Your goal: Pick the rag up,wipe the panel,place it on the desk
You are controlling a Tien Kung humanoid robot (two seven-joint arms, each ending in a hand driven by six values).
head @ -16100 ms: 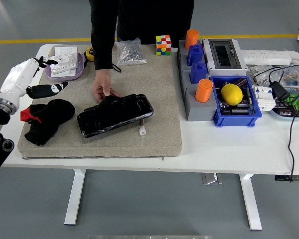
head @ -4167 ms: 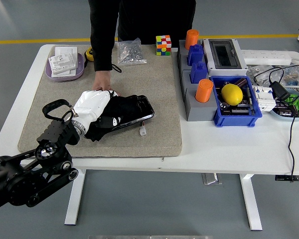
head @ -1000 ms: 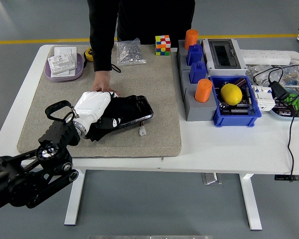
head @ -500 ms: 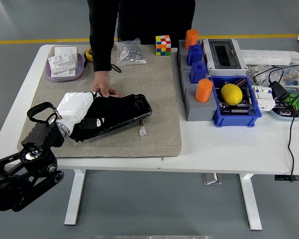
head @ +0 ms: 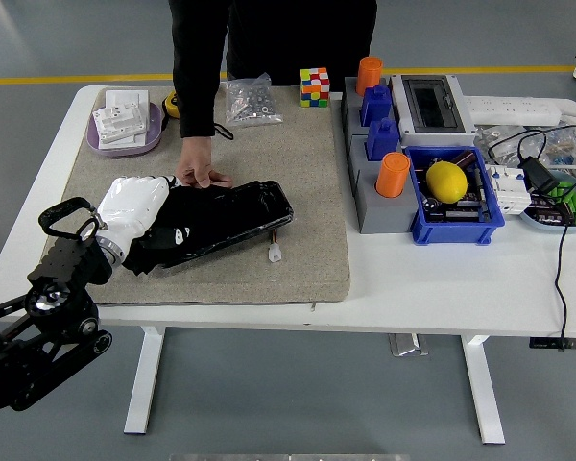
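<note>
One desk [head: 432,279], white, carries everything; most of its left half lies under a grey felt mat [head: 312,192]. Right half crowded with bins and boxes, not part of this job.

On the mat, near the middle of its front half: the panel [head: 232,219], long, black, glossy, lying flat and angled, a short lead with a white plug [head: 274,254] trailing from its near edge. Judged rigid and slick; a push along it could make it skate on the felt. A person across the desk has one hand [head: 200,175] resting at the panel's far edge, apparently steadying it.

The left robot hand [head: 139,206], white-shelled, lies palm-down over the panel's left end, fingers curled over the rag [head: 152,252], a dark cloth bunched beneath it. Black on black, so the rag's outline is hard to separate from the panel; only a wad at the left end reads clearly.

Handling, as judgement: rag is soft, light, limp, will crumple and drape. Best taken as a gathered bunch with all fingers, pressed flat under the palm for wiping. A loose corner may drag or catch the lead.

Right arm not seen.
</note>
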